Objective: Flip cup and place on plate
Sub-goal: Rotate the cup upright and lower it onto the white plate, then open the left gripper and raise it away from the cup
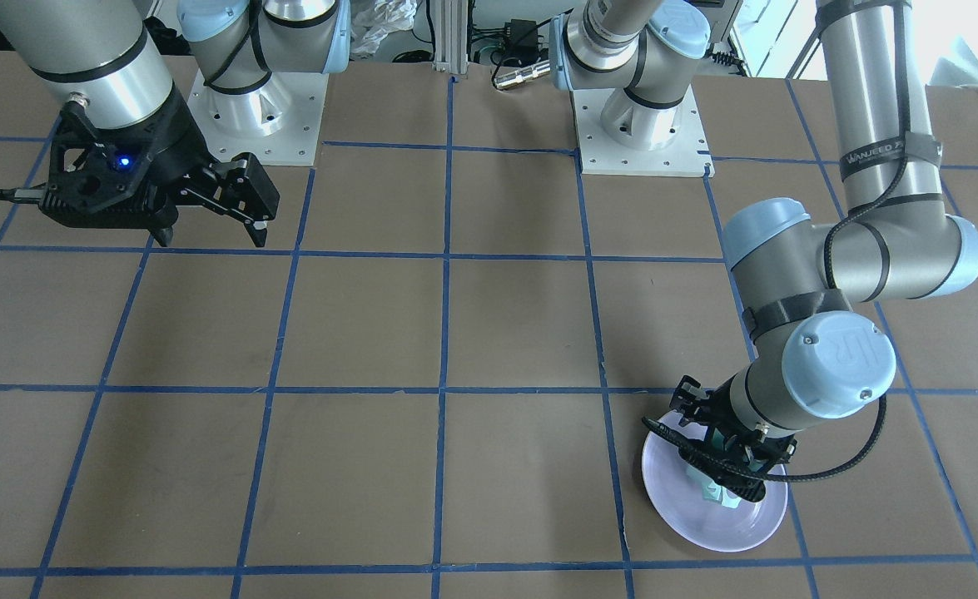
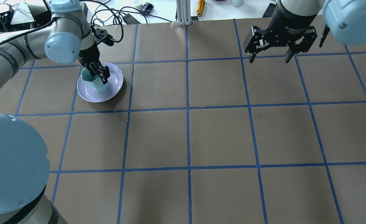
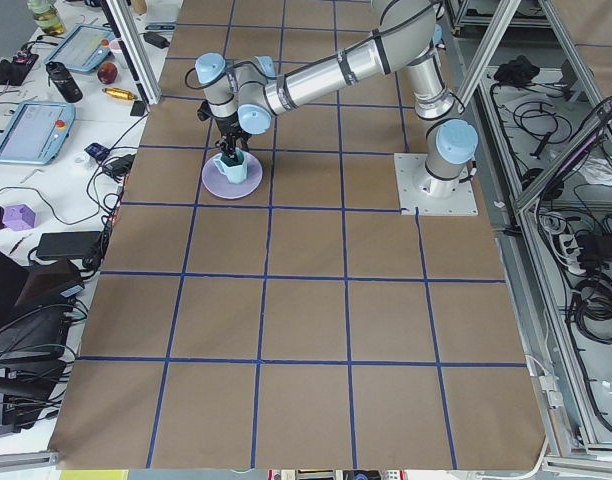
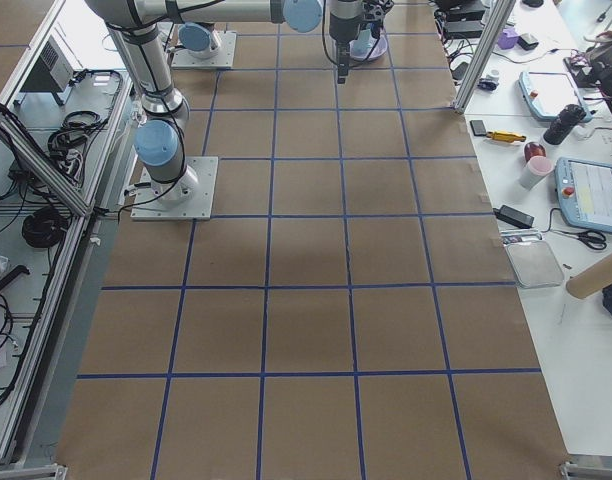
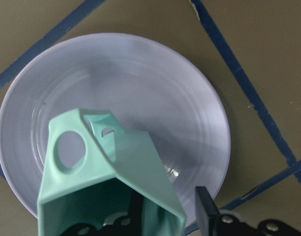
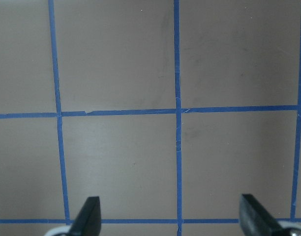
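The pale mint-green cup (image 2: pixel 96 87) stands upright, mouth up, on the round lavender plate (image 2: pixel 116 79) at the table's far left. My left gripper (image 2: pixel 99 76) is opening around the cup's wall, with one finger inside the mouth and one outside. The left wrist view shows the cup (image 5: pixel 116 167) with its handle and dark inside on the plate (image 5: pixel 165 83). In the front view the arm hides most of the cup (image 1: pixel 717 496) on the plate (image 1: pixel 672 491). My right gripper (image 2: pixel 269 59) is open and empty, high over the far right of the table.
The brown table (image 2: pixel 220 137) is marked with blue tape lines. The two arm bases (image 1: pixel 642 133) stand at its robot side. Cables and small tools (image 2: pixel 200 6) lie beyond the far edge.
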`<state>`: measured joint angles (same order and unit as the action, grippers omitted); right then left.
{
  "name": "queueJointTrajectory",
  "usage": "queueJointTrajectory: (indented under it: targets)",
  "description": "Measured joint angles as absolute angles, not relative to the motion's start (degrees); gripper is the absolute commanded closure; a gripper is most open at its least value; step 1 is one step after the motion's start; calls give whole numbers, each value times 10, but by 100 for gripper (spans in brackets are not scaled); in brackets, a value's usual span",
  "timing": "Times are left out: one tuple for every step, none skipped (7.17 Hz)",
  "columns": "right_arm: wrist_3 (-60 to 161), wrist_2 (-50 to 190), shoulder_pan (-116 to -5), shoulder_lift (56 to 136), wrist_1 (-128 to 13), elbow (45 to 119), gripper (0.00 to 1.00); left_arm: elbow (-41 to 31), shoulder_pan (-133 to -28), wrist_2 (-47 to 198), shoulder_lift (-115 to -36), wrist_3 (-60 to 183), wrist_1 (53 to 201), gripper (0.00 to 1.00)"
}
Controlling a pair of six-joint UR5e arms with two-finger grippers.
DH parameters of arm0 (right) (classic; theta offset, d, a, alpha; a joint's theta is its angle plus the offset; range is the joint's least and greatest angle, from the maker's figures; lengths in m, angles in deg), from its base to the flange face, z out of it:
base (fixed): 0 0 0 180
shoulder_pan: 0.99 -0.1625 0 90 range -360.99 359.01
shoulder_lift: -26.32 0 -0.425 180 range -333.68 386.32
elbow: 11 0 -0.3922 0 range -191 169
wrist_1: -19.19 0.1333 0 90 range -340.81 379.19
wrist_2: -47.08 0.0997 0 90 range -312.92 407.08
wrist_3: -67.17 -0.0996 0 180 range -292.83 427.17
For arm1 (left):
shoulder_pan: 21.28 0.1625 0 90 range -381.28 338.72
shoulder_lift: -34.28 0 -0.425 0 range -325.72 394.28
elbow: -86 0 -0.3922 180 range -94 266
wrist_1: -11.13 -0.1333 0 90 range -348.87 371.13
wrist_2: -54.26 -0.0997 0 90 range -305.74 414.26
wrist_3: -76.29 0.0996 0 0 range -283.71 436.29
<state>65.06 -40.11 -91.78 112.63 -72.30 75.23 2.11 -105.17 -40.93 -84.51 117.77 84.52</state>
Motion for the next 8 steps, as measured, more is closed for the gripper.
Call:
queueJointTrajectory:
  targets:
    - [651, -401, -918, 1126, -723, 752, 0, 24, -1053, -409, -819, 1176, 877, 0]
    - [651, -401, -918, 1126, -723, 752, 0, 24, -1053, -409, -788, 1165, 911, 0]
    - [651, -401, -918, 1126, -723, 752, 0, 24, -1054, -406, -751, 1140, 948, 0]
    - [651, -401, -918, 1126, -723, 752, 0, 23, -1056, -402, -712, 1107, 982, 0]
    - [651, -401, -918, 1126, -723, 752, 0, 21, -1061, -398, -672, 1062, 1008, 0]
    - [651, -401, -918, 1126, -723, 752, 0, 19, -1070, -394, -636, 1004, 1026, 0]
    - [651, -401, -918, 1126, -723, 752, 0, 18, -1087, -389, -611, 948, 1036, 0]
    - [651, -401, -918, 1126, -723, 752, 0, 18, -1108, -383, -597, 888, 1039, 0]
